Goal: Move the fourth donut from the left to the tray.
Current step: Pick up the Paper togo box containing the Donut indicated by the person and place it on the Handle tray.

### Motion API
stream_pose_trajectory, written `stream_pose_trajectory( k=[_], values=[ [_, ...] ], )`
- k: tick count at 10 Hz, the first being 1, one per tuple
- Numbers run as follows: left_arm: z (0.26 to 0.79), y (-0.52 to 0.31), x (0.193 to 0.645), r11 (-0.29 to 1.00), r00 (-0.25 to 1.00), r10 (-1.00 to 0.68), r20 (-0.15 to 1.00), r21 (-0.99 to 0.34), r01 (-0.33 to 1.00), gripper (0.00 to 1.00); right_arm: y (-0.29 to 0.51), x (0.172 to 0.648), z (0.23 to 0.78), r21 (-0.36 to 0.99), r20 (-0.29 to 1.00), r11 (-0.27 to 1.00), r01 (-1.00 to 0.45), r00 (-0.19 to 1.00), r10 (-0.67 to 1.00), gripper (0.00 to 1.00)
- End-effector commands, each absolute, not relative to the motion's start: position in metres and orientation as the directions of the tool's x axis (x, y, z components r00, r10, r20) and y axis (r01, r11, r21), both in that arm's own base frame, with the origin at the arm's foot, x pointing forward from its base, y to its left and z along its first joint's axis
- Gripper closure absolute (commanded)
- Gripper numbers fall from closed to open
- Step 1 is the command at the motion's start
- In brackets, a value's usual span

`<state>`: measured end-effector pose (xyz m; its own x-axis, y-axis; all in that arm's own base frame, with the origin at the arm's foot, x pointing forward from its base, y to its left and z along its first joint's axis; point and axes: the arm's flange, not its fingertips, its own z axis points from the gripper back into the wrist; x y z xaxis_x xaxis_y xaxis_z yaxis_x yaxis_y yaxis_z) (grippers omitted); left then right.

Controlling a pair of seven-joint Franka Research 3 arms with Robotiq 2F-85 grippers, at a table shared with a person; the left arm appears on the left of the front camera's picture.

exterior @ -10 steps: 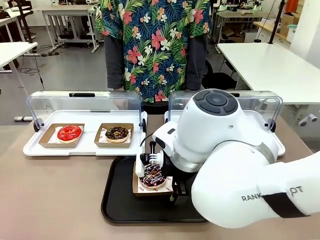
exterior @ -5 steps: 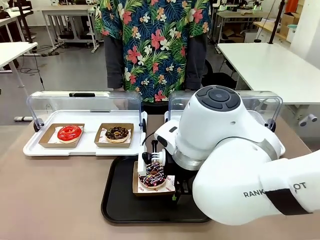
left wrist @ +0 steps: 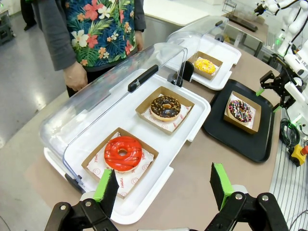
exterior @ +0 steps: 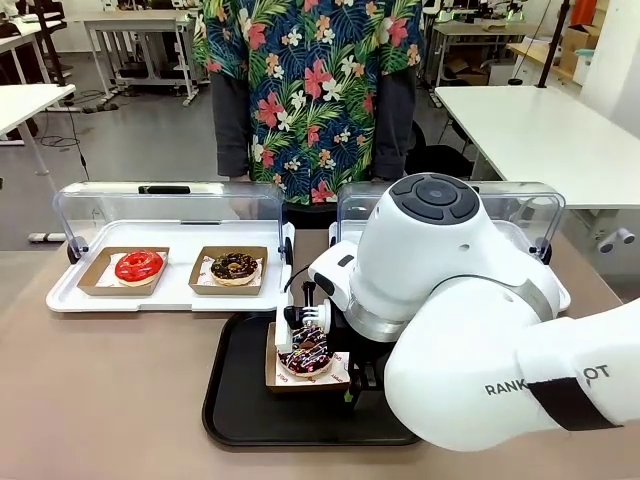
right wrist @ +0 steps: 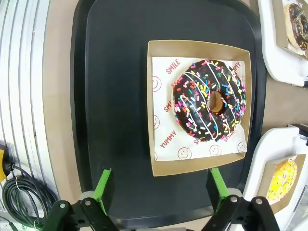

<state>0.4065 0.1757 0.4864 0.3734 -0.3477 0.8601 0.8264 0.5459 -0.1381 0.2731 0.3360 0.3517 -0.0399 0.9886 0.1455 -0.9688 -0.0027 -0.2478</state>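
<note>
The right tool [right wrist: 159, 185] is spread wide, nothing pinched, above the near wall of the cardboard holder [right wrist: 161, 166]. Inside the holder the fourth donut [right wrist: 209, 107] is seated, and the holder rests on the tray [right wrist: 115, 96]. The donut is judged light, soft and sticky-glazed, so the holder's stiff walls should be gripped, not the icing. The left tool [left wrist: 163, 185] is likewise spread, well away from the tray.

You see a glossy-glazed donut [right wrist: 210, 101] in a matt cardboard holder [right wrist: 198, 165] with printed paper, on a smooth black plastic tray [right wrist: 115, 96].
</note>
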Motion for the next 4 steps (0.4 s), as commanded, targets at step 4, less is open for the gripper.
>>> stream_pose_trajectory(
  k=[4],
  values=[
    [0.4882,0.1741,0.4070,0.545,0.362,-0.327,0.873,-0.139,0.827,0.00,0.3388,0.2719,0.3526,-0.260,0.154,0.008,-0.966,-0.033,0.987,0.00]
  ],
)
